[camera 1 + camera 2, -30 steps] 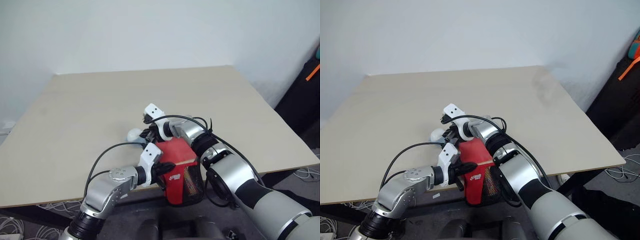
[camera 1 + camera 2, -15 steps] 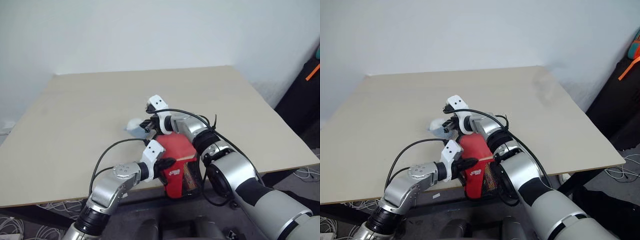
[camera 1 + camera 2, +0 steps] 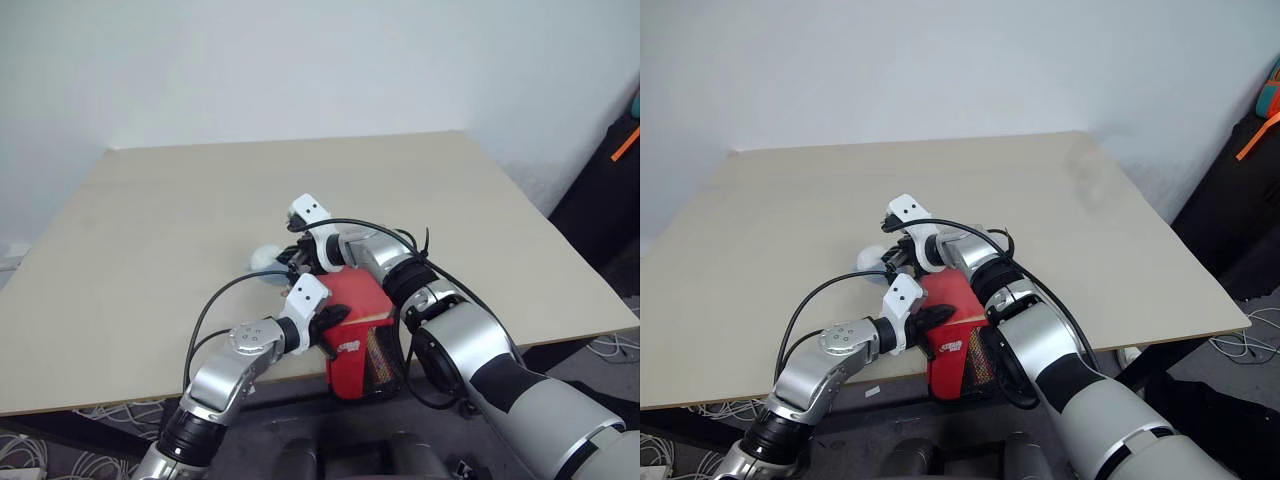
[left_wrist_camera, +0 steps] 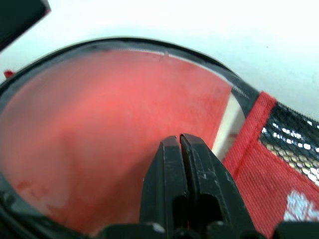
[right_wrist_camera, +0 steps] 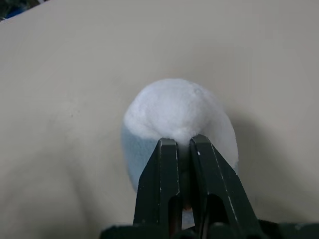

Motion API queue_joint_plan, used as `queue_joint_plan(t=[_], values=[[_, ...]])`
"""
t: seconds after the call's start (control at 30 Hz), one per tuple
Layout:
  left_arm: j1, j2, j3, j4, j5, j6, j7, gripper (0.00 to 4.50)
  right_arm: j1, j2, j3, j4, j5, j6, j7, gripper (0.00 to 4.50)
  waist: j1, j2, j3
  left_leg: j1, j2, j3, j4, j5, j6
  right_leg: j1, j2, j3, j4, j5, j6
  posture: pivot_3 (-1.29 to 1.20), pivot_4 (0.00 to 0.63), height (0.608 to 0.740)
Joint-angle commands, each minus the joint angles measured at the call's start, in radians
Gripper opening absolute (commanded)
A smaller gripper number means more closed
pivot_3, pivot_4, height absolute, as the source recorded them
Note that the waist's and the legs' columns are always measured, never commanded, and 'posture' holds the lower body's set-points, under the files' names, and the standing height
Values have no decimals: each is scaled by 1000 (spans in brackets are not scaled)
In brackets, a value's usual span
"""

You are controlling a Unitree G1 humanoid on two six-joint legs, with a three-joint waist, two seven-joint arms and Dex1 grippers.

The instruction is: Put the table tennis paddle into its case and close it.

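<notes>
While the case (image 3: 358,340) overhangs the near table (image 3: 150,230) edge, left jaws (image 4: 180,149) pressed together on the paddle (image 4: 99,134) inside, right jaws (image 5: 178,149) pinching a white ball (image 5: 177,112), it could slide off.

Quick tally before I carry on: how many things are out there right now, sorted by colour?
Red: 2 - the table tennis paddle, sitting inside the case at the table's near edge.
White: 1 - a small ball pinched in the right gripper.
Total: 3
</notes>
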Motion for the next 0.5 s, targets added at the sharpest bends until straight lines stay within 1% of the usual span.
queue_joint_plan(t=[0.03, 0.3, 0.5], values=[[-35, -10, 15, -14, 31, -63, -4, 0, 12, 19, 12, -45, -3, 9, 22, 40, -3, 0, 0, 0, 0, 0, 0, 0, 0, 0, 0, 0, 0, 0, 0, 0, 0, 740], [-51, -25, -24, 48, 98, -131, -33, 0, 19, 21, 12, -45, -4, 18, 10, 40, -14, 0, 0, 0, 0, -1, 0, 0, 0, 0, 0, 0, 1, 0, -1, 0, 0, 740], [-56, -31, -51, 84, 137, -141, -59, 0, 19, 28, -4, -32, -1, 17, -9, 40, -12, 0, 0, 0, -1, -1, 0, 0, 0, 0, 0, 0, 3, 0, 0, 0, 0, 740]])
